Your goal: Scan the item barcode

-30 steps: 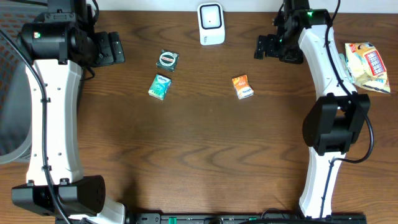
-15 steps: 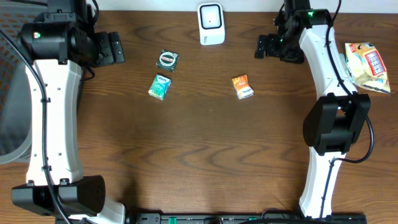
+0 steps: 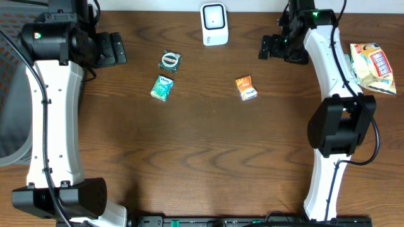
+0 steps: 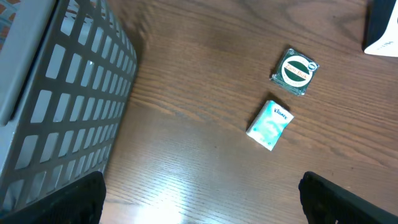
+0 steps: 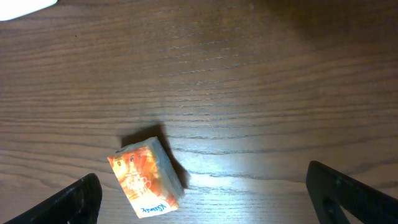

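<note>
Overhead view: no change is noted against the two earlier pictures; arms and goods lie exactly as before. The left tool (image 3: 118, 49) and right tool (image 3: 265, 47) are held spread wide and empty near the far edge of the bench (image 3: 202, 157). The scanner (image 3: 214, 24) stands between them. Three small items lie apart in front of it: a green packet (image 3: 170, 60), a teal packet (image 3: 162, 87) and an orange packet (image 3: 246, 88). A snack bag (image 3: 374, 68) lies at the far right. It is judged that the task has not begun; no item has been lifted.

Left wrist view: both fingertips (image 4: 68, 202) are seen at the lower corners, far apart, with nothing between. The green and teal packets lie ahead, and a basket (image 4: 62, 112) stands to the side.

Right wrist view: the fingers are likewise spread. The orange packet lies on bare wood, slightly left of centre, untouched. Which item is meant cannot be told; the orange packet is judged the likeliest for this arm.
</note>
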Available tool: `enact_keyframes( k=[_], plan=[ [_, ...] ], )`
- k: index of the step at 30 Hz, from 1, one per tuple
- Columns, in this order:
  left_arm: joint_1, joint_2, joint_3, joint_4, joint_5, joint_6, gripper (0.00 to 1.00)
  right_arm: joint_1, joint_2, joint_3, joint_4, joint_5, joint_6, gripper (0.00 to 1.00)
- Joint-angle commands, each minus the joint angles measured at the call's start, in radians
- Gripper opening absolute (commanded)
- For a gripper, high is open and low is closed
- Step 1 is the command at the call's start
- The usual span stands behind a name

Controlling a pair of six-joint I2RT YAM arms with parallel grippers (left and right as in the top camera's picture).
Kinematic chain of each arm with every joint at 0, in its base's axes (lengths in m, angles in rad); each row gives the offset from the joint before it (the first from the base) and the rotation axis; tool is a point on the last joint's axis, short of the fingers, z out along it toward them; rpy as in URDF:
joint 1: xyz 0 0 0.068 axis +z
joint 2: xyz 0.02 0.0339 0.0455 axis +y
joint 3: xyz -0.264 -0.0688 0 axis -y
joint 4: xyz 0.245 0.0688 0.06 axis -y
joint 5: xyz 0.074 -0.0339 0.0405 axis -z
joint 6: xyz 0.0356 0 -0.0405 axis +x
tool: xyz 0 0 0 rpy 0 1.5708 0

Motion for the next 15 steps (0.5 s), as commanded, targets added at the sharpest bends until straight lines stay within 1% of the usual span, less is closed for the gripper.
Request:
enact_keyframes(
  k=[1, 11, 12, 15],
  plan=[
    [0.004, 0.004, -0.005, 0.0, -0.016, -0.009, 0.98, -0.004, -0.005, -0.008, 0.001, 0.008, -0.012, 0.99],
    [0.004, 0.004, -0.005, 0.0, -0.016, -0.009, 0.98, -0.004, -0.005, -0.009, 0.001, 0.008, -0.012, 0.98],
    [0.004, 0.004, -0.005, 0.0, -0.016, -0.009, 0.97, -0.004, -0.005, -0.009, 0.001, 0.008, -0.012, 0.96],
    [0.004, 0.004, -0.005, 0.0, -0.016, -0.009, 0.98, -0.004, -0.005, -0.009, 0.001, 0.008, -0.011, 0.86]
  ],
)
